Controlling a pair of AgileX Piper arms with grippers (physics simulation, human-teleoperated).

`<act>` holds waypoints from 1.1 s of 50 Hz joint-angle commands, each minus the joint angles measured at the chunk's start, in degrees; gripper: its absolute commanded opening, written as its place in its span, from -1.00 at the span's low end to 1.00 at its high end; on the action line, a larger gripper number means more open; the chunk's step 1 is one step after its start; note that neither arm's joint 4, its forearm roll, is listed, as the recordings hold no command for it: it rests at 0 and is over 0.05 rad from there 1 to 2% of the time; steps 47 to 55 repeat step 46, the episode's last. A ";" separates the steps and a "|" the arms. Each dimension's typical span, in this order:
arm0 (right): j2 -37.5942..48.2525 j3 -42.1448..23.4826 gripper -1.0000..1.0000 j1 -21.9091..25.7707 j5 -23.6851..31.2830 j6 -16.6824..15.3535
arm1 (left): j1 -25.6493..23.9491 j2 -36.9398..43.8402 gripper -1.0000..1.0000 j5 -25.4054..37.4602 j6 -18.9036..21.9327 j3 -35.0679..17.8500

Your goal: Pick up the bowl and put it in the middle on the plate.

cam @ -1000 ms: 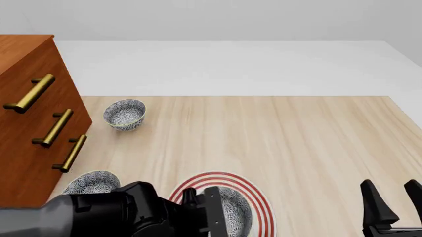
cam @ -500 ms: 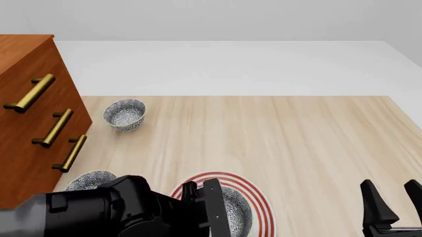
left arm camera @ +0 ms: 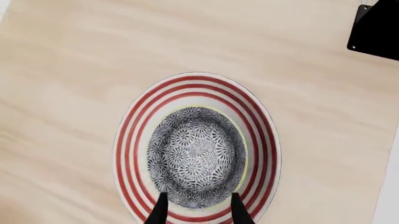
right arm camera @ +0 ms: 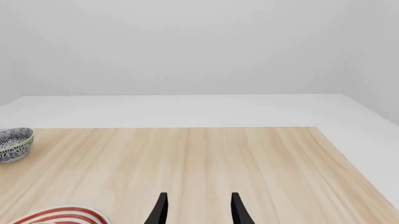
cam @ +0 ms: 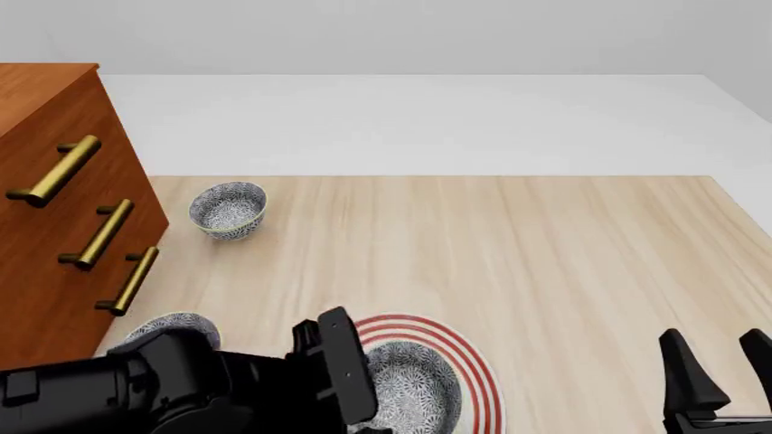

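Observation:
The blue-grey speckled bowl [left arm camera: 196, 156] sits upright in the middle of the red-ringed white plate [left arm camera: 132, 140]; the front view shows the bowl [cam: 420, 393] and plate [cam: 476, 362] near the table's front edge. My left gripper [left arm camera: 198, 211] is open above the bowl's near side, its fingertips [left arm camera: 160, 209] apart from the bowl and holding nothing. In the front view the left arm's black body [cam: 241, 384] covers the plate's left part. At the front right, my right gripper [cam: 718, 362] hangs open and empty, also seen as the right gripper [right arm camera: 198, 210] in its own wrist view.
A wooden drawer cabinet [cam: 61, 226] with brass handles stands at the left. A look-alike patterned bowl [cam: 228, 209] sits near its far corner, another look-alike bowl [cam: 169, 327] lies half hidden behind the left arm. Part of the right arm [left arm camera: 377, 28] shows in the left wrist view.
The left arm has pulled back and to the left, away from the plate, uncovering more of the bowl. The bowl stays on the plate. The right arm has not moved.

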 commanded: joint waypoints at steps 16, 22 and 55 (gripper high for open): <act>0.01 0.00 1.00 0.00 0.00 0.00 | 7.66 -11.01 1.00 -5.28 -0.75 9.63; 0.01 0.00 1.00 0.01 -0.01 0.01 | 9.02 -13.95 1.00 -4.36 -2.37 10.89; -0.01 0.00 1.00 0.00 0.01 -0.02 | 17.69 -28.02 1.00 -1.90 -4.86 18.45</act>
